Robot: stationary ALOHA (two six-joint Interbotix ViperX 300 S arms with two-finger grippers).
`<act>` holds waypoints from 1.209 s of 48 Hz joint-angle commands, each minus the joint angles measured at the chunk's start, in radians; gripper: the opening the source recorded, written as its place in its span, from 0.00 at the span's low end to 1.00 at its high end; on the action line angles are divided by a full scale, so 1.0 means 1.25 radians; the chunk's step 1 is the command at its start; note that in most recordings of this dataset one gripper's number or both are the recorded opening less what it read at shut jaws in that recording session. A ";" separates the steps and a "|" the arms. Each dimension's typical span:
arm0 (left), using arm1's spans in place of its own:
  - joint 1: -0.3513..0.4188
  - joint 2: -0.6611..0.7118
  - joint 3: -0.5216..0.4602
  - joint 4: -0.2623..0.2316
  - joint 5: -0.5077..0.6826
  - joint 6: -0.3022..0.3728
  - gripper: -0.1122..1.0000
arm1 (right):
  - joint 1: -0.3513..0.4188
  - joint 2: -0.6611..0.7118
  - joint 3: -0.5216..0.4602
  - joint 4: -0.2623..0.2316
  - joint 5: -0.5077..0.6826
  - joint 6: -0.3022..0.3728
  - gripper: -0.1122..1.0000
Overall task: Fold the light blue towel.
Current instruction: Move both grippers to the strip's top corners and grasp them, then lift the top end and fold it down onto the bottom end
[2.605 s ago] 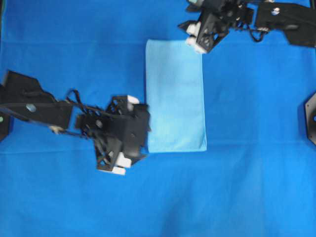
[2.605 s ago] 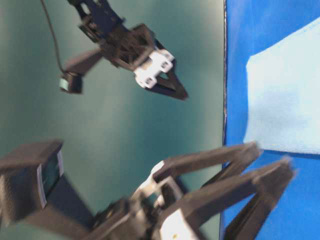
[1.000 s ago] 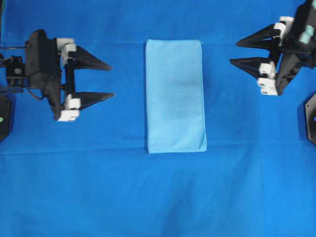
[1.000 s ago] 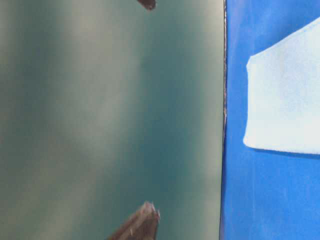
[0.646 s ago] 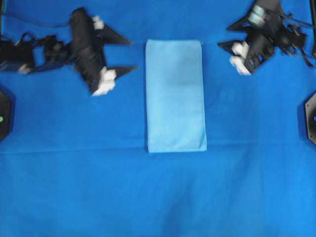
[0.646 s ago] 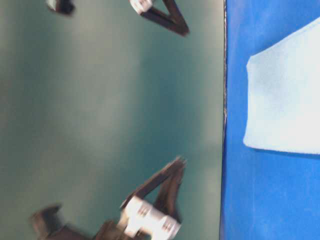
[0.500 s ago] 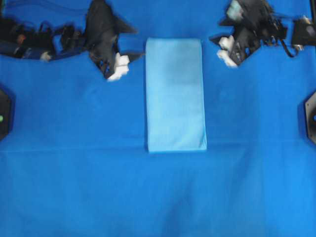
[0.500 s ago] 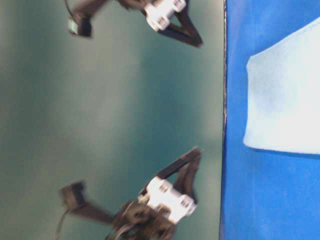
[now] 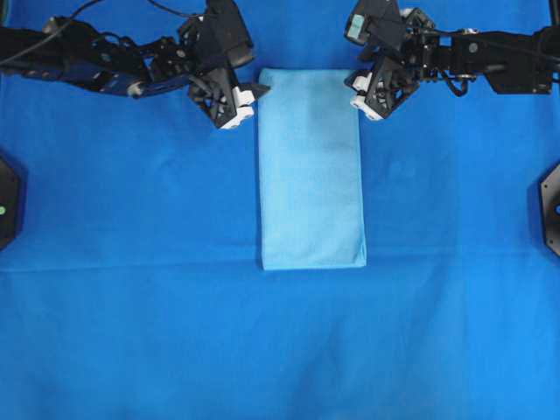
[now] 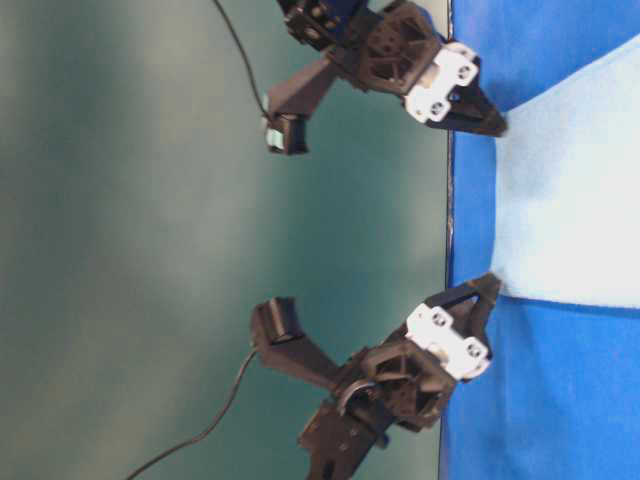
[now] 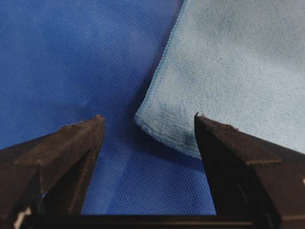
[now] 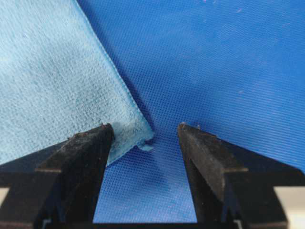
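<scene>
The light blue towel [image 9: 311, 171] lies flat as a long narrow rectangle on the darker blue table covering [image 9: 131, 332]. My left gripper [image 9: 252, 87] is at its far left corner, open. In the left wrist view that towel [image 11: 228, 62] corner lies between the spread fingers of the left gripper [image 11: 147, 116], nearer the right finger. My right gripper [image 9: 357, 87] is at the far right corner, also open. In the right wrist view the towel [image 12: 47, 81] corner reaches into the gap of the right gripper [image 12: 145, 125], against the left finger. Neither holds anything.
Black base mounts sit at the left edge [image 9: 5, 206] and right edge [image 9: 551, 210] of the table. The table-level view shows the towel [image 10: 570, 200] with both grippers low over the table's far edge and a teal wall [image 10: 150, 250] behind.
Both arms have swung in from the sides of the table to the towel's two far corners and dropped low. Their jaws stayed open, and the towel has not moved.
</scene>
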 commanded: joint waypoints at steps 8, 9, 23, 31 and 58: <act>0.007 0.007 -0.018 0.000 -0.007 0.002 0.73 | -0.009 0.020 -0.027 -0.002 -0.005 0.001 0.64; 0.006 0.007 -0.018 0.000 -0.005 0.004 0.73 | -0.009 0.020 -0.027 -0.002 -0.005 0.001 0.64; 0.007 0.011 -0.033 0.000 0.033 0.075 0.17 | -0.009 0.015 -0.015 0.005 0.022 0.012 0.15; 0.009 0.016 -0.053 0.000 0.050 0.083 0.12 | -0.009 0.013 -0.016 0.007 0.038 0.013 0.15; 0.047 -0.069 -0.092 0.000 0.104 0.161 0.12 | -0.010 -0.129 -0.028 0.002 0.109 0.009 0.15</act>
